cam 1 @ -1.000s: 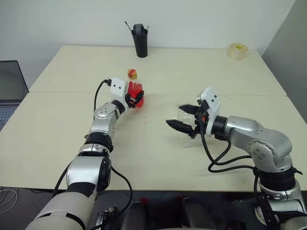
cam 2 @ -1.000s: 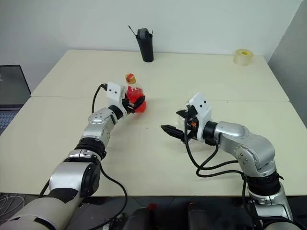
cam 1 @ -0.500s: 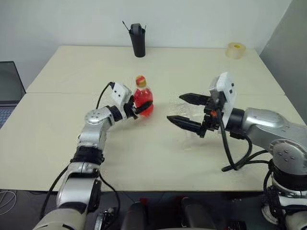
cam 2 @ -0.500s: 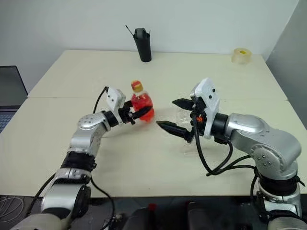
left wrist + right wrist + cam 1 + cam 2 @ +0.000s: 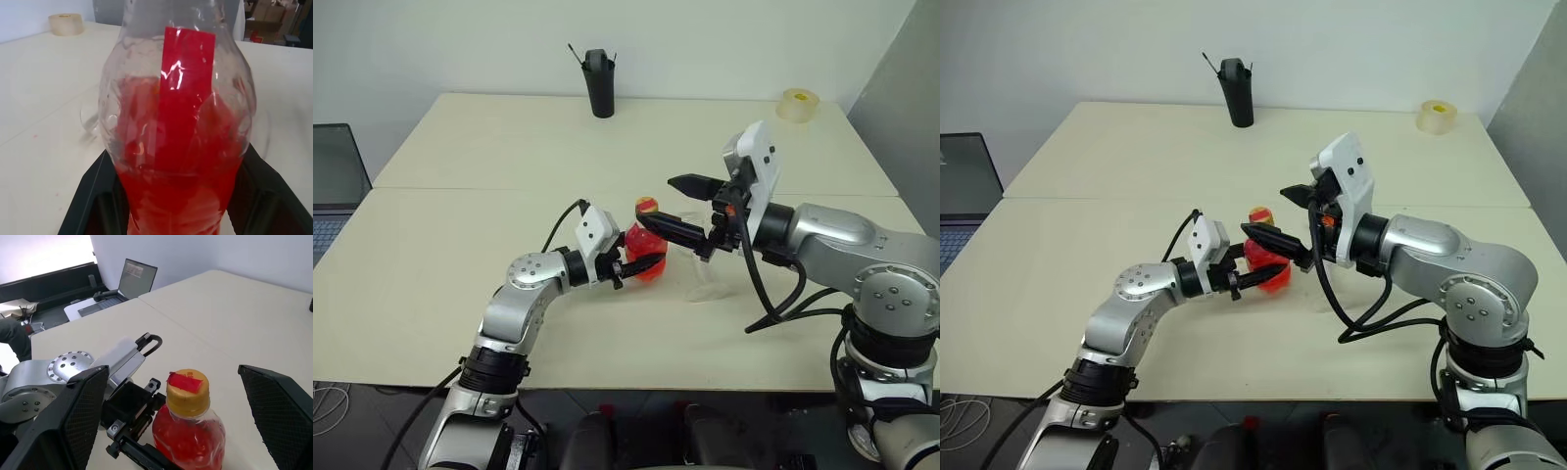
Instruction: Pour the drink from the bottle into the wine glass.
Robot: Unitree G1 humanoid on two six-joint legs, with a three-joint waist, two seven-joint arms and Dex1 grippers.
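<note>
Now the left gripper (image 5: 641, 264) is clamped around the belly of the bottle (image 5: 646, 251), holding it upright just above the near half of the table (image 5: 450, 255); a second ago the same grasp held the bottle farther back and more to the left, so the arm has drawn it in toward the middle. Through the left wrist view the drink (image 5: 181, 196) fills the lower part of the clear body, with a red strip running up the plastic. Just beside it, the right gripper (image 5: 680, 208) has risen from low over the tabletop and now hangs with its fingers spread wide, one tip on either side of the yellow cap (image 5: 187, 391) without touching it. Partly behind the bottle and under that gripper stands the wine glass (image 5: 707, 284), its foot on the table, in the same spot as before. Farther back, near the table's far edge, the black cup (image 5: 599, 84) and the roll of tape (image 5: 799, 104) sit well apart and have not moved. A laptop (image 5: 335, 186) shows off the left edge.
</note>
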